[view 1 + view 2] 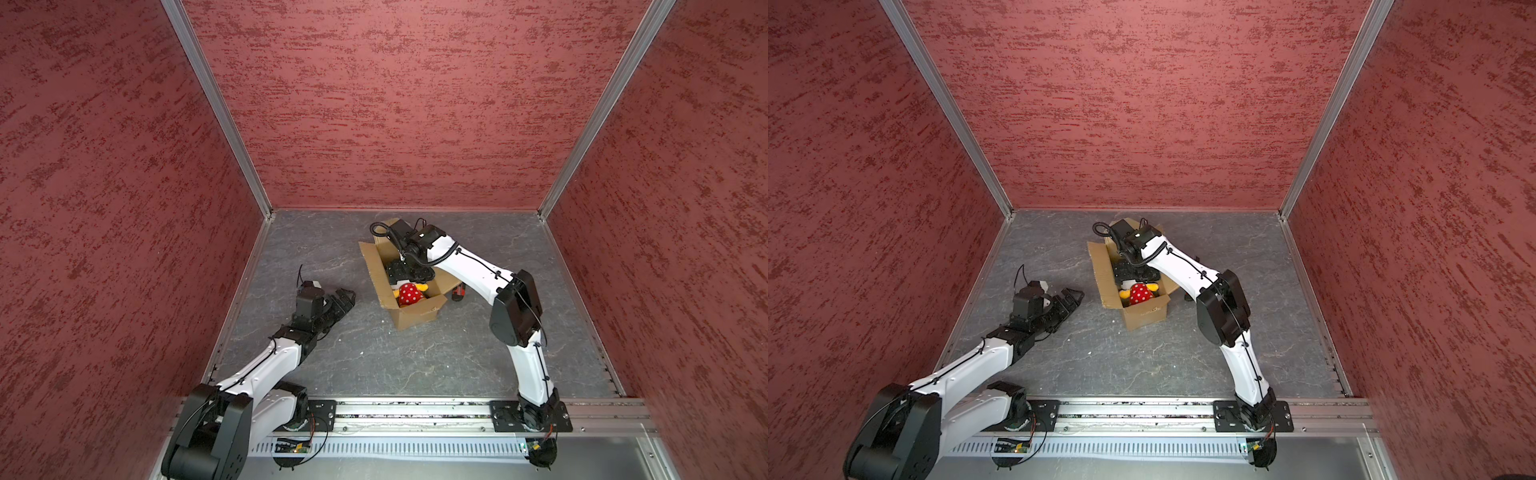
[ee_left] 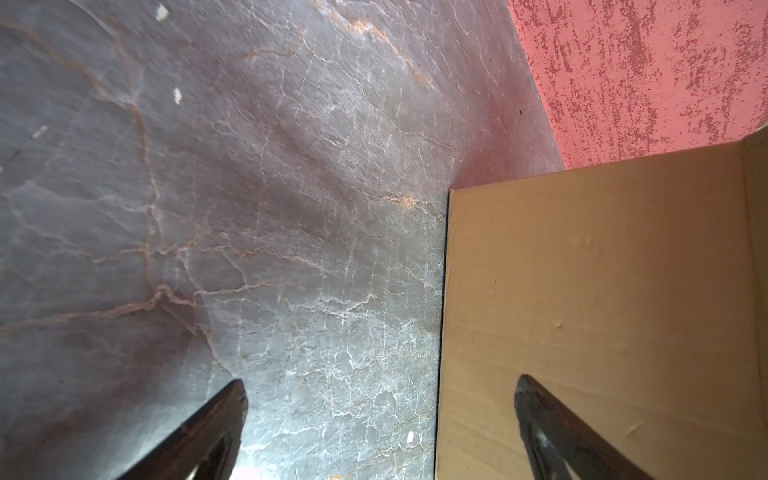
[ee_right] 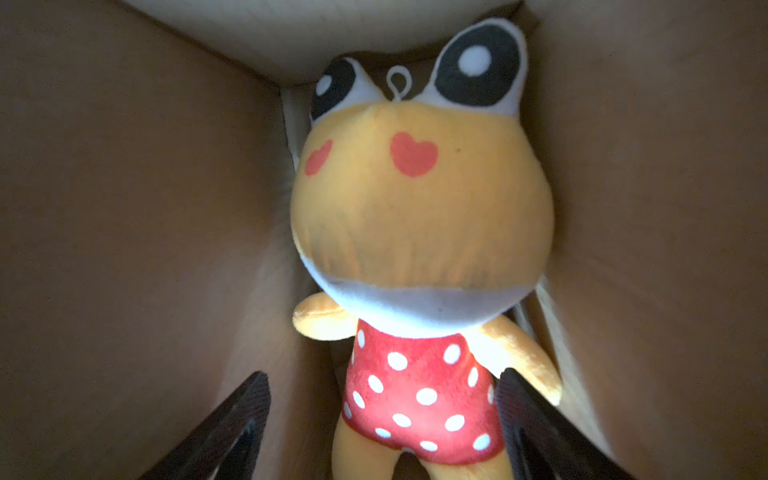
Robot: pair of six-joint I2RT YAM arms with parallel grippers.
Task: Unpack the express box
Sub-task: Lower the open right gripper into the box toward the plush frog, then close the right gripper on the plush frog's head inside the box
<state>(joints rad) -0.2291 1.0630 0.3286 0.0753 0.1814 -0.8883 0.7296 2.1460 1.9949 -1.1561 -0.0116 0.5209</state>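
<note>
Nearest me, my left claw (image 1: 348, 300) hangs low over the table (image 1: 332, 357), left of the box (image 1: 417, 316) and clear of it. Its jaws are spread full and hold nothing. From its wrist, one finger (image 2: 552, 432) shows against the box's outer wall.

The box stands on the table with its flaps folded out. In both top views the toy (image 1: 409, 294) (image 1: 1140, 294) lies inside it, its red dotted body at the near end.

Farther in, my right claw (image 1: 409, 273) reaches down into the box. Its jaws are wide, with a fingertip (image 3: 245, 411) on either side of the dotted body. It grips nothing; I cannot tell whether a tip brushes the toy.
</note>
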